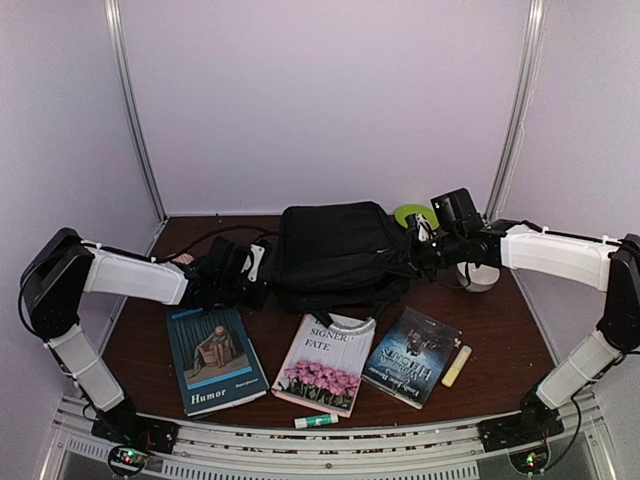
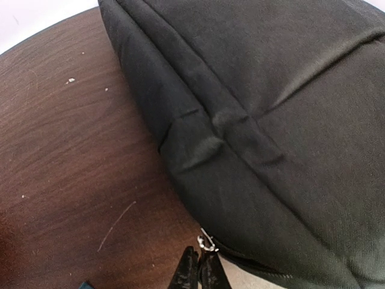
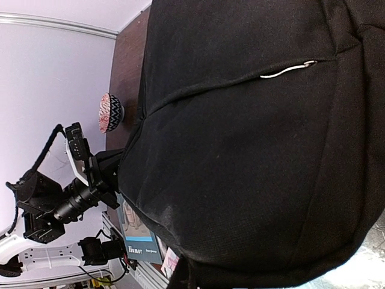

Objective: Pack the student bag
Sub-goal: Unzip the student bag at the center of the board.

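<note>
The student bag (image 1: 335, 250), a large black backpack, lies flat at the middle of the table. My left gripper (image 1: 255, 280) is at its left edge. In the left wrist view its fingers (image 2: 198, 274) are shut together, with a small metal zipper pull (image 2: 207, 242) pinched at their tips against the bag's side (image 2: 271, 120). My right gripper (image 1: 415, 255) is at the bag's right edge. In the right wrist view the bag (image 3: 240, 120) fills most of the frame.
Three books lie in front of the bag: "Humor" (image 1: 215, 358), "Signer Fate" (image 1: 325, 365) and a dark one (image 1: 412, 355). A glue stick (image 1: 316, 421) and a pale stick (image 1: 456, 365) lie near the front edge. A green item (image 1: 415, 213) and a white bowl (image 1: 480, 275) sit back right.
</note>
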Motion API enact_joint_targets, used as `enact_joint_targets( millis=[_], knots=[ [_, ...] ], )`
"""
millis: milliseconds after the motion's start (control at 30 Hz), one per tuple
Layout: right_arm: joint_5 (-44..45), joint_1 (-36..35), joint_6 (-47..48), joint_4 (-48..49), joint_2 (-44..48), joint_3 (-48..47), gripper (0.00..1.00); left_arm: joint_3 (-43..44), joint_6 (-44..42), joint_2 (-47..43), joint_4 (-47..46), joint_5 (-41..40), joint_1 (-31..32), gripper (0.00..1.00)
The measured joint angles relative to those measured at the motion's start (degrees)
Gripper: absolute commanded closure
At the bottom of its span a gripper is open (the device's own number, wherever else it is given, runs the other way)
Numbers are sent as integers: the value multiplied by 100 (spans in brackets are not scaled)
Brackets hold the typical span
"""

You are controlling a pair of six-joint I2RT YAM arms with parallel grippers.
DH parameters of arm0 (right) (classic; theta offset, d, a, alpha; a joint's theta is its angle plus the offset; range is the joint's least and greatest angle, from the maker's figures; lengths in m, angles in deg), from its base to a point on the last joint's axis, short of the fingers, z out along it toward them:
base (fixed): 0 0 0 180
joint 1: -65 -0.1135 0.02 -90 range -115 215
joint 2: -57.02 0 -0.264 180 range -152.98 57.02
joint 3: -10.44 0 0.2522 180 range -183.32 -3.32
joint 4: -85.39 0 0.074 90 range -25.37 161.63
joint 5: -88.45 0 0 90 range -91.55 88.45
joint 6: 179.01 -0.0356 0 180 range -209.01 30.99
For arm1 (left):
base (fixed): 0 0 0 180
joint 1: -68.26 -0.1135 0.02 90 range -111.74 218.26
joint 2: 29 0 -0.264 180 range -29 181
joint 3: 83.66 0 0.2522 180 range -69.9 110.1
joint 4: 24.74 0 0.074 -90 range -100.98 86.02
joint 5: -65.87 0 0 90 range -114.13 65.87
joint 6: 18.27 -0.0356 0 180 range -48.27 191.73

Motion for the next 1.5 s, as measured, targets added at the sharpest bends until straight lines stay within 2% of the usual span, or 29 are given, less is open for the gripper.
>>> enact_joint_targets(
  millis=[133, 267, 400, 433, 533, 700, 800, 967, 1233, 1500],
  knots=[
    [-72, 11, 138, -116, -33, 0, 100, 168, -2, 166, 2, 22, -63, 99],
    [-111, 15, 195, -157, -33, 0, 100, 258, -114, 179, 55, 52, -87, 61],
    [-125, 33, 229, -199, -33, -2, 100, 267, -179, -48, 190, 59, -138, 39],
    [-127, 33, 225, -201, -33, -2, 100, 238, -173, -184, 223, 61, -138, 18],
    [-127, 33, 214, -195, -33, -2, 100, 72, -208, -833, 339, 55, -120, 3],
    [-127, 33, 120, -151, -33, -2, 100, -7, -487, -1768, 612, -166, 352, 2],
    [-146, 33, 39, -66, -42, -2, 100, 186, -807, -1808, 802, -199, 841, 2],
    [-262, 33, -192, 192, -63, 2, 100, 1038, -1429, -1099, 1113, -92, 1353, 2],
    [-409, 31, -466, 422, -63, 48, 100, 2076, -2006, 149, 1434, 11, 1360, 2],
    [-520, 2, -535, 474, -61, 50, 100, 2636, -2358, 603, 1703, 55, 1360, 2]
  ],
)
